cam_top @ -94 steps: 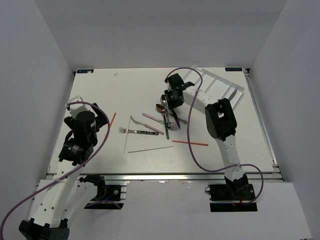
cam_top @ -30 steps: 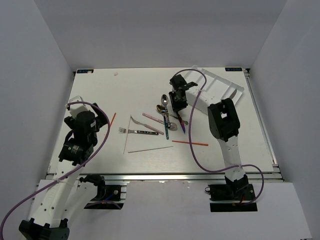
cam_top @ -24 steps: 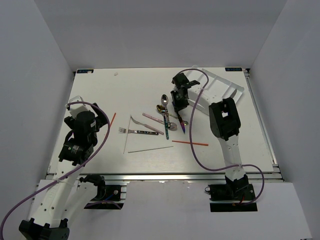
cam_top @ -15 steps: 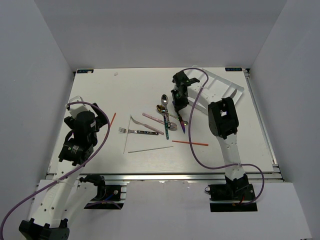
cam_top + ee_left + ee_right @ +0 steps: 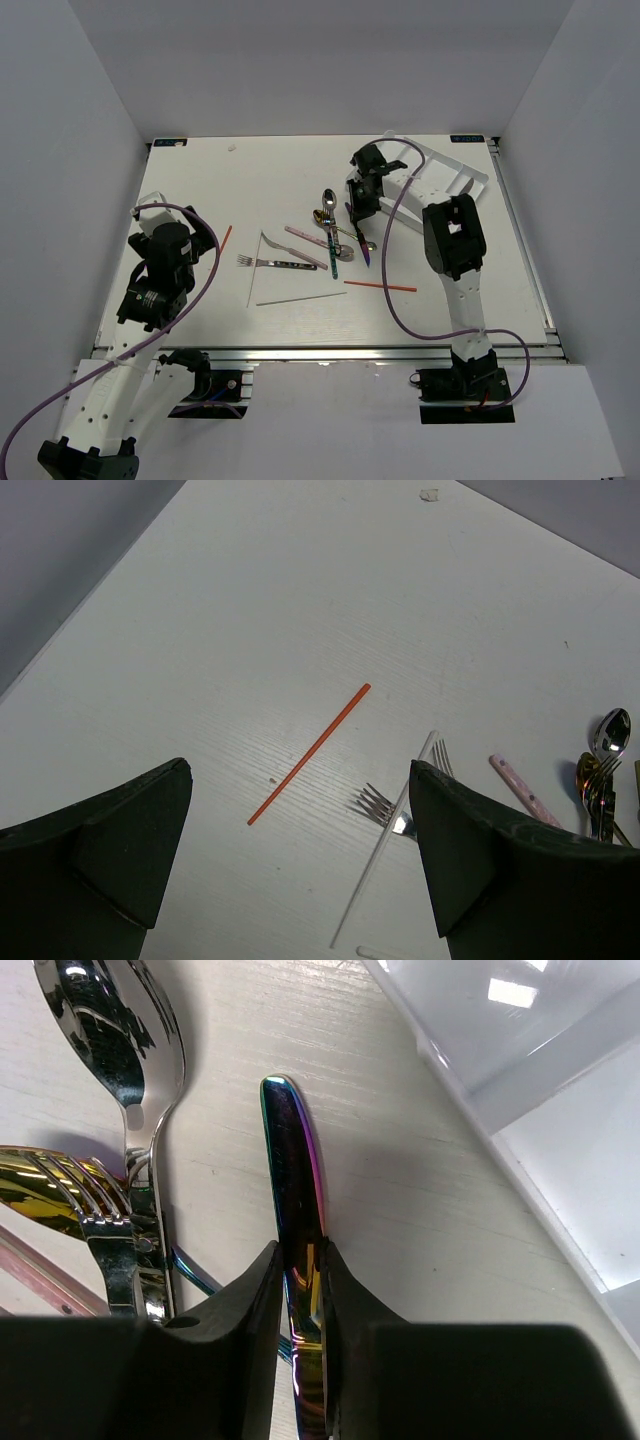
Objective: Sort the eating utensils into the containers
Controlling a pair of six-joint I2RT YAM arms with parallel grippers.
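The slim iridescent purple metal utensil [image 5: 292,1150] is clenched by the right claw [image 5: 300,1265] on the white surface [image 5: 400,1220], near the white plastic compartment tray [image 5: 520,1120], while the left claw [image 5: 298,780] is held wide open above a thin red chopstick [image 5: 310,752]

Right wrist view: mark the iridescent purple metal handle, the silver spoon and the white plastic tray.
iridescent purple metal handle [image 5: 296,1175], right wrist view, shaft below its rounded tip
silver spoon [image 5: 108,1030], right wrist view, bowl
white plastic tray [image 5: 560,1058], right wrist view, divider wall
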